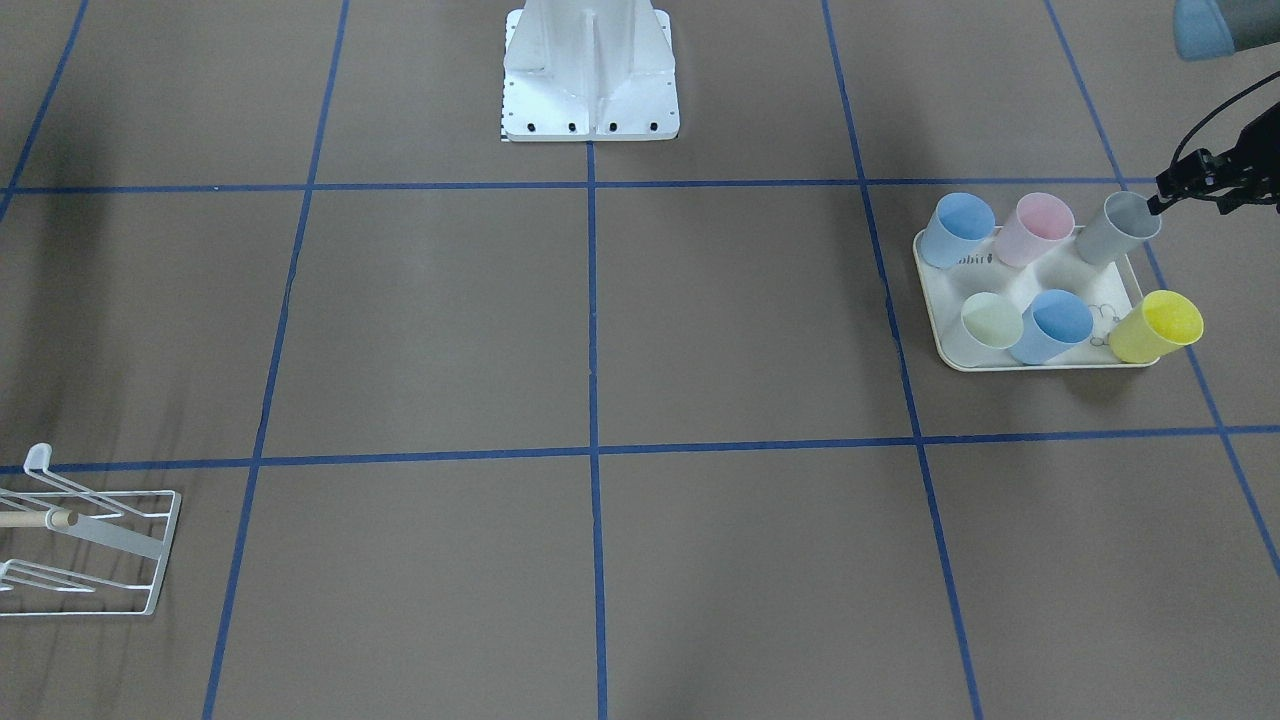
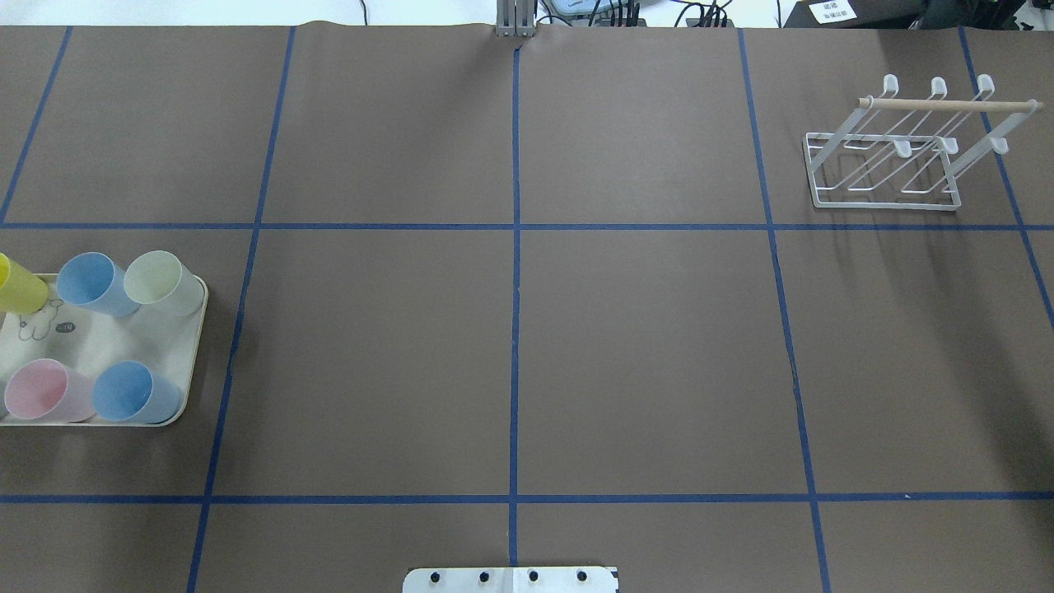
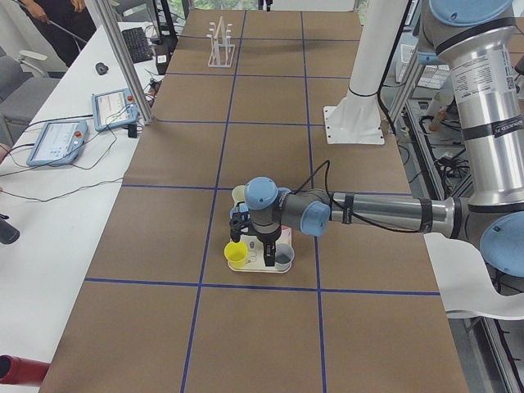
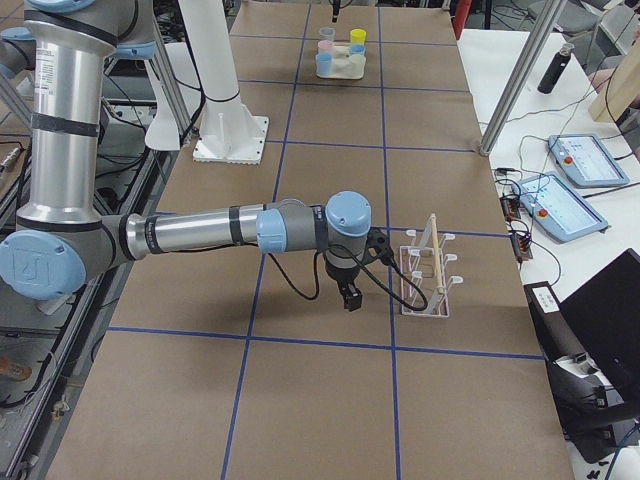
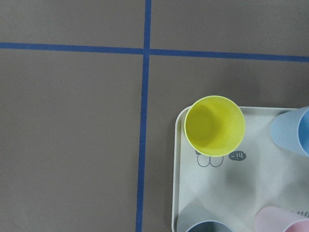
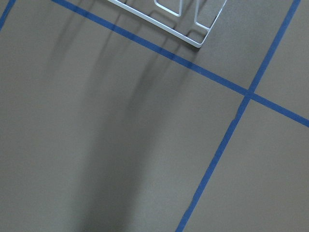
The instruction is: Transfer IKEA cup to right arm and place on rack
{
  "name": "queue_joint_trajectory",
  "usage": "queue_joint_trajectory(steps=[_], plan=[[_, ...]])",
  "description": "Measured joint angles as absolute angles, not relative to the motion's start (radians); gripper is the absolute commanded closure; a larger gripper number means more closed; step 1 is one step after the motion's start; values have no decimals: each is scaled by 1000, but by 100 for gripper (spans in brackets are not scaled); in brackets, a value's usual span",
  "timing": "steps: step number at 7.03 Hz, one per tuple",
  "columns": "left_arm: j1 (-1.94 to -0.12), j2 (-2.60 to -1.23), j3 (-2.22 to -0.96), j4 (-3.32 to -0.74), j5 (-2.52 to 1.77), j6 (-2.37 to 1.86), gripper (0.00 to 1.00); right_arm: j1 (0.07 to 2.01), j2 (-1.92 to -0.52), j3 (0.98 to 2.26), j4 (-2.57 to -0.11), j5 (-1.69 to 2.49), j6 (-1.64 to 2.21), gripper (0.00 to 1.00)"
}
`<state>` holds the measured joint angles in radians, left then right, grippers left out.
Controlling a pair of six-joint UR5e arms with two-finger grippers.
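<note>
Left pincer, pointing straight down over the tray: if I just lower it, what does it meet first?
Most likely the rim of the grey cup: the left pincer hangs over that cup's outer edge. Depth is unclear, so it could slip just past it onto the tray.

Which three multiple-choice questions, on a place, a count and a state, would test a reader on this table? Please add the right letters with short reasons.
1. Where in the overhead view lies the cream rabbit-print tray? A. left edge B. centre C. right edge
2. How many round cups stand on it? A. four B. six C. eight
3. What does the white wire rack with a wooden rod hold? A. nothing B. one cup C. two cups
Answers: 1 A: it lies at the left edge. 2 B: two blue cups, a pink cup, a grey cup, a pale green cup, a yellow cup. 3 A: its prongs are bare.
</note>
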<state>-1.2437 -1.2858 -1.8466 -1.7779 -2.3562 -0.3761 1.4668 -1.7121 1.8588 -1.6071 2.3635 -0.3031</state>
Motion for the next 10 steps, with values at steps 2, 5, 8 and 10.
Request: queue_joint_trajectory(steps=[2, 5, 8, 10], plan=[[-1237, -1274, -1820, -1780, -2353, -378, 0, 1465, -1712, 1854, -1608, 2368, -302, 0], [-1208, -1281, -1777, -1781, -2404, -369, 0, 1465, -1712, 1852, -1608, 2392, -302, 0], [-1177, -1291, -1724, -1784, -2411, -357, 30, 1464, -1712, 1852, -1608, 2396, -302, 0], [-1155, -1296, -1713, -1784, -2412, -356, 65, 1463, -1712, 1852, -1608, 2398, -302, 0]])
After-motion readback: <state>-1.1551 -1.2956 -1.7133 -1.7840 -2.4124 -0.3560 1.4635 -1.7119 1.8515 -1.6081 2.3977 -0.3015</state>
